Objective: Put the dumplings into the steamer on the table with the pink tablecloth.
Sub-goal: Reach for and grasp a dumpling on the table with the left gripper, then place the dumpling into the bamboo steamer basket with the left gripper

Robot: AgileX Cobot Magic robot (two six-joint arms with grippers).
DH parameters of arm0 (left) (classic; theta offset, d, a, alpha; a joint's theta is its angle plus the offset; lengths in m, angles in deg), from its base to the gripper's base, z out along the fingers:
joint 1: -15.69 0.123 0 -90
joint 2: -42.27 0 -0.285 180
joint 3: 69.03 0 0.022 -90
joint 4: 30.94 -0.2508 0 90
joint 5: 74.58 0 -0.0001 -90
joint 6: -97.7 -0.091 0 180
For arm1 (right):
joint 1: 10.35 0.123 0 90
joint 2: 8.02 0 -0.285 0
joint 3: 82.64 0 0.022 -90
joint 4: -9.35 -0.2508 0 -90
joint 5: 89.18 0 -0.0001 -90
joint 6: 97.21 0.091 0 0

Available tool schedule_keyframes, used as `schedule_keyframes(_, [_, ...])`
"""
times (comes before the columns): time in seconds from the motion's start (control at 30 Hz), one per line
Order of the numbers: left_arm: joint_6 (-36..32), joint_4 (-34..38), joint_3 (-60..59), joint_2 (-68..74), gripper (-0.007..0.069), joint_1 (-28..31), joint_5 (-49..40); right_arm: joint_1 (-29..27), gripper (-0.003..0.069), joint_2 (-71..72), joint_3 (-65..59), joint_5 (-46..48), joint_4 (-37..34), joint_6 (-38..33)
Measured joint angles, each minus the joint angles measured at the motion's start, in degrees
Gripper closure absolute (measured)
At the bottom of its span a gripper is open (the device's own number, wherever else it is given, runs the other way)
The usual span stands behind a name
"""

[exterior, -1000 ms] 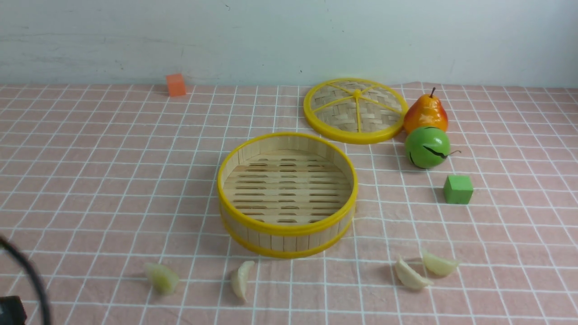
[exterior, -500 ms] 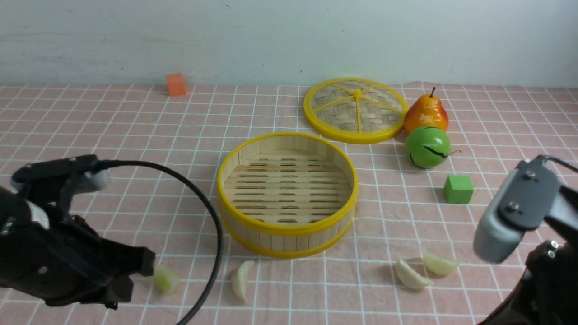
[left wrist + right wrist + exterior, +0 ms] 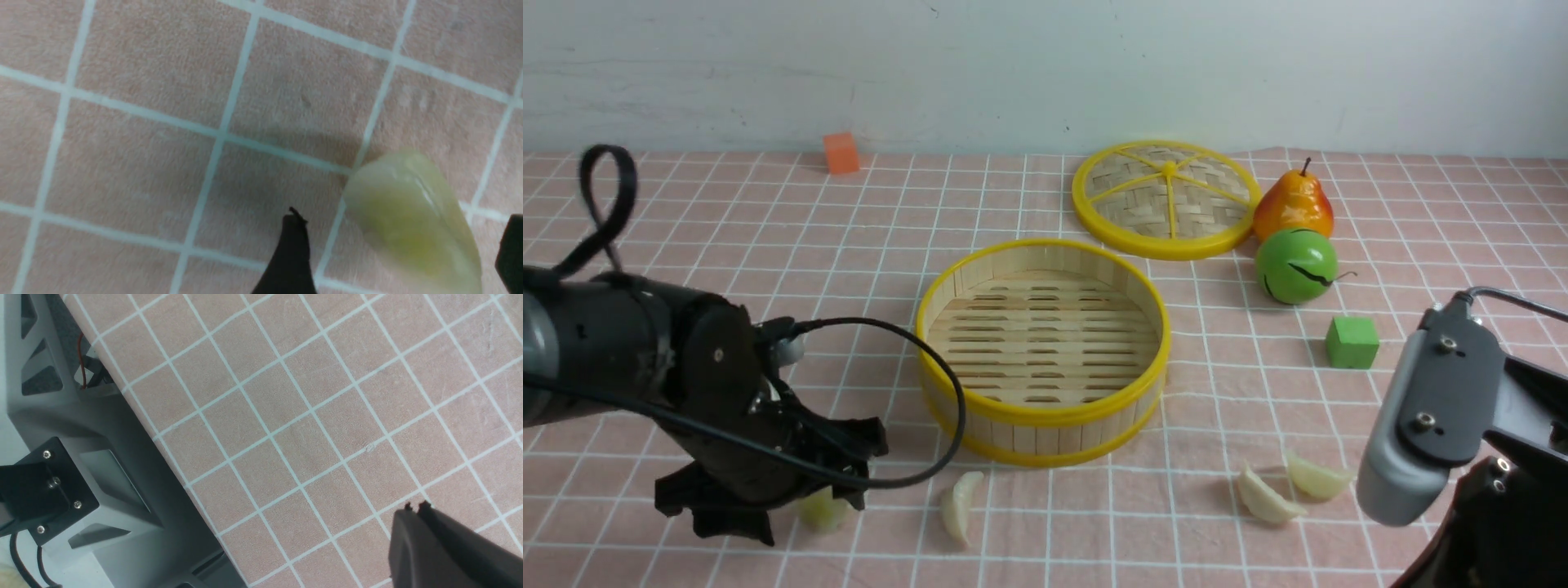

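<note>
**Pink-clothed surface (image 3: 849, 237): left tool (image 3: 799, 493) spread over one dumpling**

The left tool's jaws stand wide apart, straddling the leftmost dumpling (image 3: 827, 514) without pinching it. In the left wrist view that dumpling lies on the cloth between the two black fingertips (image 3: 291, 253), nearer the one at the picture's edge. The right tool (image 3: 413, 507) has its jaws pressed together and holds nothing. It hangs over bare cloth close to the surface's near edge, with grey framework past that edge.

There are four dumplings, all on the cloth in front of the steamer (image 3: 1045, 433). Besides the straddled one, a second dumpling (image 3: 958, 505) lies near the steamer's front wall. A right-hand pair (image 3: 1267, 498) lies side by side.

One steamer sits mid-surface. One lid (image 3: 1165, 245) lies flat behind it to the right. One pear (image 3: 1293, 206) is beside the lid's rim, and one green fruit (image 3: 1296, 265) is just in front of the pear. There are two cubes: the green cube (image 3: 1352, 343) nearer, and the orange cube (image 3: 840, 153) by the back wall. Apart from the orange cube, the cloth left of the steamer is bare behind the left tool.
</note>
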Motion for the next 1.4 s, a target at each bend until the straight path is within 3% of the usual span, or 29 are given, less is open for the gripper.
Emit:
schedule_keyframes(0.13, [1.6, -0.5, 0.4, 1.4, 0.0114, 0.0, 2.3, 0.0, 0.0648, 0.0, 0.0, 0.0, 0.0, 0.0])
schedule_keyframes(0.17, [2.1, -0.7, 0.4, 1.6, 0.0184, 0.0, 2.9, 0.0, 0.0648, 0.0, 0.0, 0.0, 0.1, 0.0])
schedule_keyframes(0.2, [2.1, -0.7, 0.4, 1.6, 0.0195, 0.0, 3.0, 0.0, 0.0648, 0.0, 0.0, 0.0, 0.1, 0.0])
schedule_keyframes(0.23, [2.3, -0.9, 0.4, 1.6, 0.0295, 0.0, 3.6, 0.0, 0.0646, 0.0, 0.0, 0.0, 0.1, -0.1])
schedule_keyframes(0.3, [2.2, -0.9, 0.4, 1.6, 0.0348, 0.0, 4.6, 0.0, 0.0645, 0.0, 0.0, 0.0, 0.2, -0.1])
schedule_keyframes(0.53, [-7.0, -0.1, 5.6, -2.7, 0.0347, -0.2, -2.7, 0.0, 0.0640, 0.0, 0.0, -1.2, 0.2, -0.1])
schedule_keyframes(0.67, [-14.3, 1.0, 17.8, -4.2, 0.0347, -1.9, -10.0, 0.0, 0.0638, 0.0, 0.0, -3.1, 0.1, -0.1])
schedule_keyframes(0.83, [-21.7, 1.6, 36.8, 1.3, 0.0347, -8.1, -19.4, 0.0, 0.0631, 0.0, 0.1, -3.7, -0.1, 0.4])
schedule_keyframes(1.13, [-22.3, 2.6, 60.3, 22.9, 0.0347, -11.7, -21.9, 0.0, 0.0620, 5.0, 0.1, 3.5, -0.5, 6.6])
schedule_keyframes(1.4, [-21.9, 2.6, 65.1, 33.9, 0.0335, -11.7, -19.8, 0.0, 0.0615, 13.3, 0.1, 6.0, -0.4, 8.3])
